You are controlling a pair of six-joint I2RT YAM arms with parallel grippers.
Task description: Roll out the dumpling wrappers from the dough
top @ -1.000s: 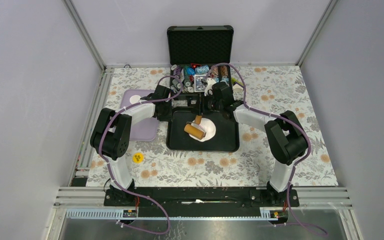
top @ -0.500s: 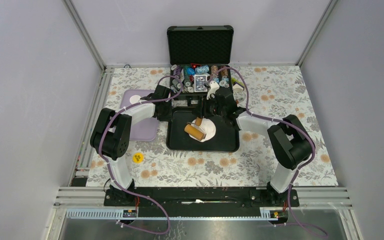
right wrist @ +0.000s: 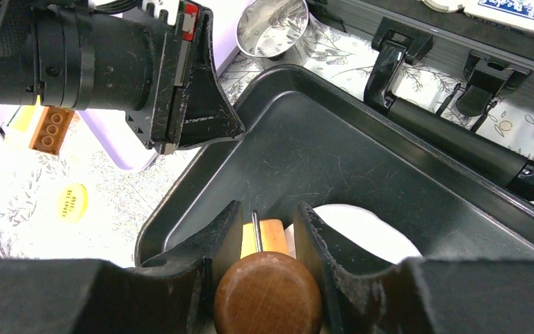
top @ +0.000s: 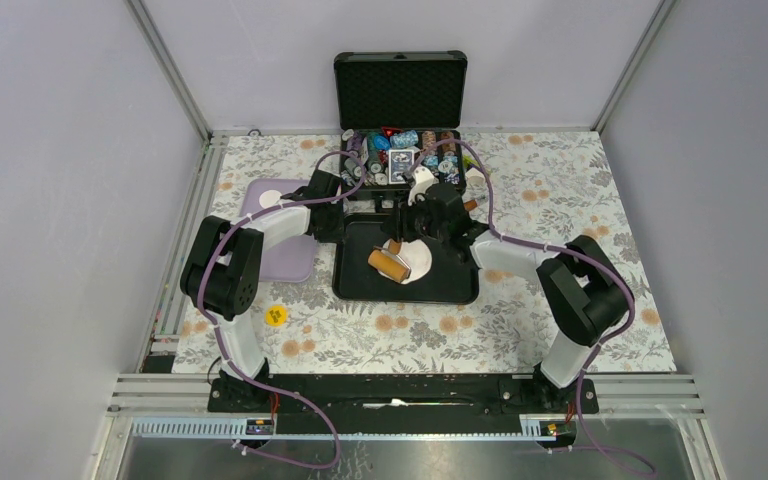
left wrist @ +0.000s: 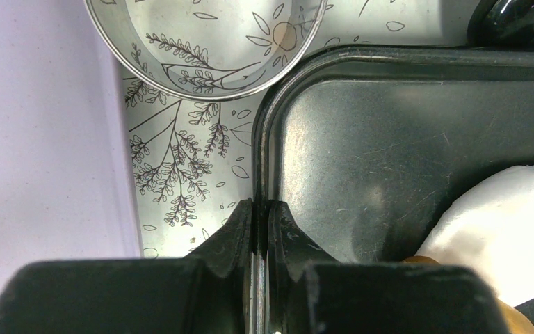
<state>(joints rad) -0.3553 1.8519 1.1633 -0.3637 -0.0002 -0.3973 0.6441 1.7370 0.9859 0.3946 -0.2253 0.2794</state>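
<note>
Right, the dough (top: pixel 419 258) sits as a flat white pat in the middle of the black tray (top: pixel 442 290), which rests on the flower-patterned counter (top: pixel 560 200). The rolling pin (top: pixel 388 262) lies with its wooden roller on the left part of that pat.

Over to the right end effector (right wrist: pixel 268 210): it reaches in from the right side of the tray. Its two fingers (right wrist: pixel 221 226) are clamped on either side of the pin's round wooden handle, and it has a firm hold there. From its wrist camera the dough (right wrist: pixel 361 233) shows just beyond the right-hand finger, low on the tray floor (right wrist: pixel 361 139).

Now the left end effector (left wrist: pixel 261 209): it is pressed together on the tray's left rim, one finger outside the lip and one inside. In that view the dough (left wrist: pixel 507 223) peeks in at the lower right, well apart from the fingers. The steel ring cutter (left wrist: pixel 201 42) stands on the counter just past the tray's far-left corner.

Left of the tray lies the purple board (top: pixel 285 250), and on its far end rests one small round dumpling wrapper (top: pixel 271 198). A yellow chip (top: pixel 276 316) lies on the counter nearer the bases. An open black case (top: pixel 400 90) stands behind the tray.
</note>
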